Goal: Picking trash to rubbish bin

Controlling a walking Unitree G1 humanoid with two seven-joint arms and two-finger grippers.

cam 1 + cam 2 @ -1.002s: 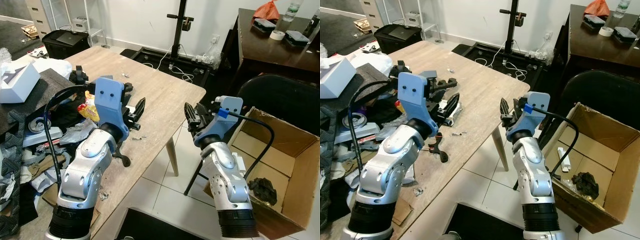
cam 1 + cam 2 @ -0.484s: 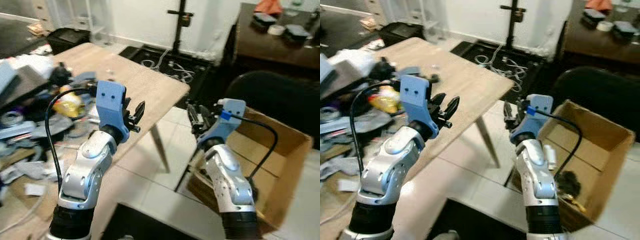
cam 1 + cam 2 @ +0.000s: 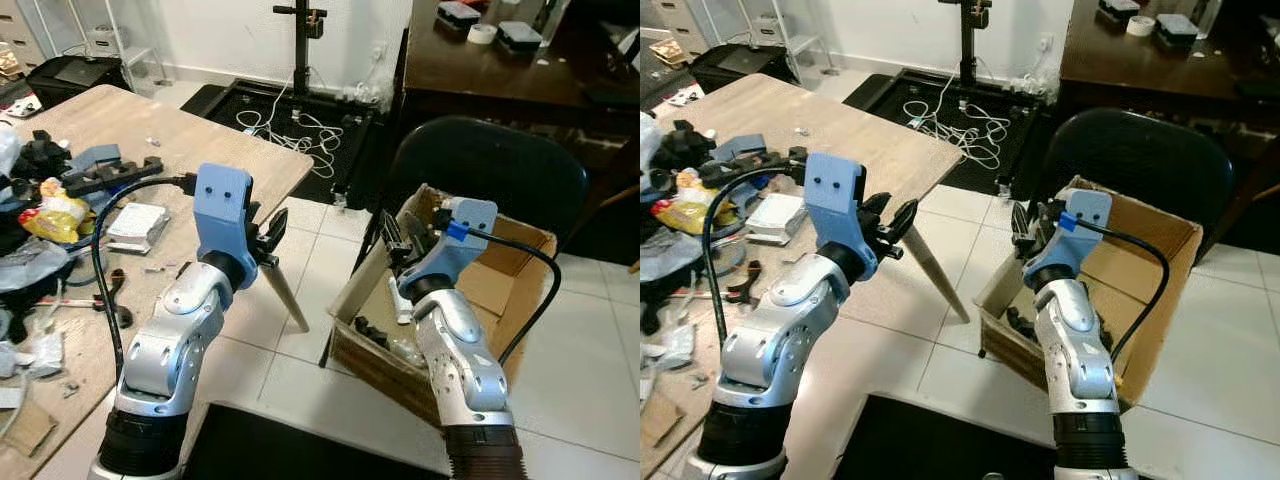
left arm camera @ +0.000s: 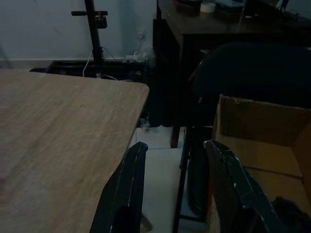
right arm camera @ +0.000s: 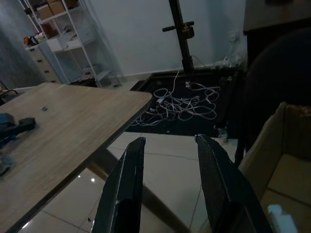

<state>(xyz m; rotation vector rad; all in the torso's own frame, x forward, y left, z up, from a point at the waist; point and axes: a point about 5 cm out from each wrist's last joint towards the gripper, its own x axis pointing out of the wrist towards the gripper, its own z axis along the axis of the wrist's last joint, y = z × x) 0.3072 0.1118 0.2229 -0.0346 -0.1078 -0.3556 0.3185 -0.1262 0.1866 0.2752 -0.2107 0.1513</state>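
1. Both arms are raised before the robot: the left gripper (image 3: 272, 235) by the table's corner, the right gripper (image 3: 392, 240) over the cardboard box (image 3: 520, 260). Both sets of fingers are spread wide and hold nothing.
2. Trash, a yellow wrapper (image 3: 55, 215) among it, lies on the wooden table (image 3: 210, 160), well apart from the box.
3. I'd turn back towards the clutter, choose one piece, and approach it squarely.
4. The floor is pale tile; a black chair (image 3: 490, 165) stands behind the box.

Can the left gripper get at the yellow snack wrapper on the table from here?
Probably not yet. The left gripper, open and empty, hangs past the table's corner over the floor, while the yellow snack wrapper lies well off to its left among clutter.
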